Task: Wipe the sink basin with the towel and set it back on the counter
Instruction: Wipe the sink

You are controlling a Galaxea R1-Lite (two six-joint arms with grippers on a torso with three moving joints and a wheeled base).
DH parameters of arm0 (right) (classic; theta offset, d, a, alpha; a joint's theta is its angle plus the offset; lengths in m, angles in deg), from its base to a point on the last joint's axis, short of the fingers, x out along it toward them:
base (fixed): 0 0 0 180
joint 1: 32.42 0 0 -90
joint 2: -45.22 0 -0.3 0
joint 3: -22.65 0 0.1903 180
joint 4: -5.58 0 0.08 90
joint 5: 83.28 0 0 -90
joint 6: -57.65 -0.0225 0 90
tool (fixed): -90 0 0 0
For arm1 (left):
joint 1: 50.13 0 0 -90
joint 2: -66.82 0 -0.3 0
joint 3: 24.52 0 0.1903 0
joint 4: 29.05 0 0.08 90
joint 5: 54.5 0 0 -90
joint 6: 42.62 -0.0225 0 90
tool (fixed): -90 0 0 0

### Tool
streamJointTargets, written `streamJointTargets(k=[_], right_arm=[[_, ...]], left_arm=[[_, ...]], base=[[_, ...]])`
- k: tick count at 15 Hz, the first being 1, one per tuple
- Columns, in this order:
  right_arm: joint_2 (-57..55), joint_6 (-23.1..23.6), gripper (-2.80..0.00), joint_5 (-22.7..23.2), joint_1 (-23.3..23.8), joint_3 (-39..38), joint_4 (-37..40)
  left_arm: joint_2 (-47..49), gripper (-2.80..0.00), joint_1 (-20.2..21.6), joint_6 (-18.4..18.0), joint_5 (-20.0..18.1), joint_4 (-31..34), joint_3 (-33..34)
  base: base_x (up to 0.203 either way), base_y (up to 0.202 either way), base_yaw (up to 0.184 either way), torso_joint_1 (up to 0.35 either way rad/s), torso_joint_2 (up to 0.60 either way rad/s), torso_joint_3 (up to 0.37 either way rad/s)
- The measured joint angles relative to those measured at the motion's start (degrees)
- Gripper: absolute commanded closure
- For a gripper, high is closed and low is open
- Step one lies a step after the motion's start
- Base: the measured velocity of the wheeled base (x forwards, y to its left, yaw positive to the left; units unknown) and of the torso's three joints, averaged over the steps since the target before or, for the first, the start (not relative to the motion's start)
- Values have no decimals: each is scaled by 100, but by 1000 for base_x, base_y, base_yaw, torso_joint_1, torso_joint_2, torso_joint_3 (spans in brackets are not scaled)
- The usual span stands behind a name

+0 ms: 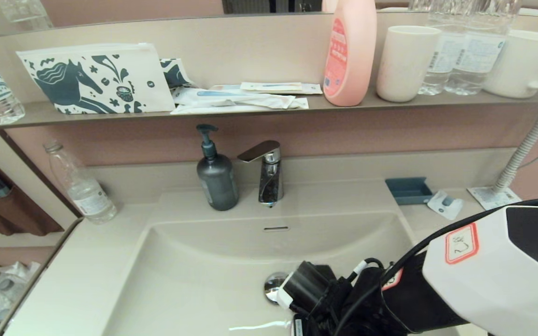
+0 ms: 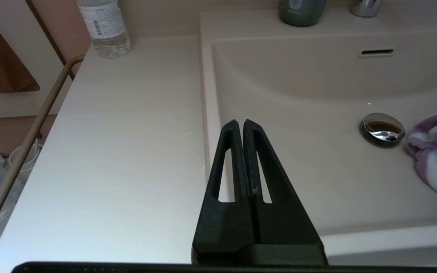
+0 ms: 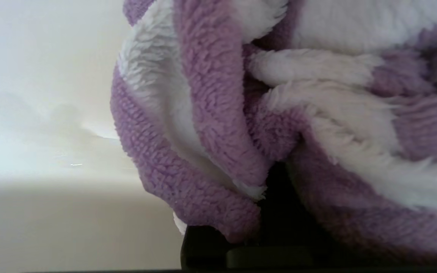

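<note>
The cream-beige sink basin (image 1: 194, 280) has a chrome drain plug (image 1: 273, 282) and an overflow slot (image 1: 276, 228). My right arm (image 1: 484, 280) reaches down into the basin just right of the drain. The right gripper (image 3: 277, 197) is shut on the purple and white striped towel (image 3: 211, 113), whose folds bury the fingers. In the left wrist view the bunched towel (image 2: 436, 151) lies on the basin floor beside the drain plug (image 2: 382, 129). In the head view the arm hides it. My left gripper (image 2: 240, 122) is shut and empty, above the basin's front left rim by the counter (image 2: 127, 151).
A grey soap dispenser (image 1: 216, 175) and chrome faucet (image 1: 266, 170) stand behind the basin. A water bottle (image 1: 82, 184) is at the counter's back left, a blue dish (image 1: 409, 190) at back right. The shelf above holds the horse pouch (image 1: 91, 79), a pink bottle (image 1: 349, 51) and cups.
</note>
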Motion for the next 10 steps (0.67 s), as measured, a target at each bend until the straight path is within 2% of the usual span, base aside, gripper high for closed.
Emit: streamJointTargets(k=[3, 7, 10], right_arm=[[-265, 200, 0, 462, -91, 312, -525], [-704, 522, 0, 545, -327, 987, -589], [-1053, 557, 0, 602, -460, 1734, -586]], left_arm=[[0, 0, 0, -2, 1, 0, 0], [0, 0, 0, 0, 1, -1, 0], [0, 0, 0, 0, -2, -1, 0]], base=[[0, 0, 0, 0, 0, 0], [0, 0, 0, 0, 0, 0], [0, 0, 0, 0, 0, 0]])
